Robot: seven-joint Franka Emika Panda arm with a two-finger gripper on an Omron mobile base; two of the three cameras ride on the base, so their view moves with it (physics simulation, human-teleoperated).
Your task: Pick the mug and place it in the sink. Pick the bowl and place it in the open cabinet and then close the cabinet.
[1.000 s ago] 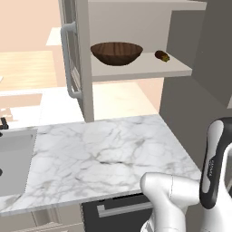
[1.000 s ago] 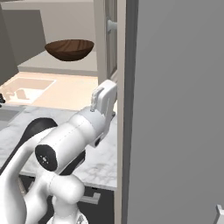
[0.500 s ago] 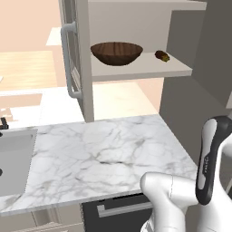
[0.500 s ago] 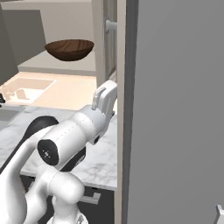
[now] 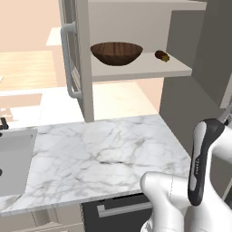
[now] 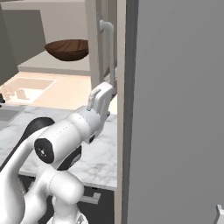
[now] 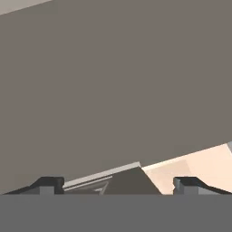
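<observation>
The wide dark-brown wooden bowl (image 5: 116,53) (image 6: 67,49) rests on the inner shelf (image 5: 145,71) of the open beige cabinet. Its left door (image 5: 72,54) stands swung out with a long silver bar handle. My gripper (image 7: 120,183) is open, its two dark tips far apart with nothing between them, close in front of a flat grey door panel (image 7: 113,90). In the right base view my hand (image 6: 101,98) sits beside the edge of that big grey door (image 6: 175,109), below and right of the bowl. The grey sink (image 5: 13,158) lies at the counter's left end. The mug is out of view.
A tiny dark brown lump (image 5: 161,55) lies on the shelf to the right of the bowl. A marble counter (image 5: 99,158) stretches under the cabinet. The black faucet (image 5: 2,123) stands by the sink. A dark drawer front with a silver handle (image 5: 122,208) sits below the counter.
My forearm has shifted slightly to the left in the left base view, and the hand has hardly moved by the door edge. The bowl has stayed put, but one door has shifted.
</observation>
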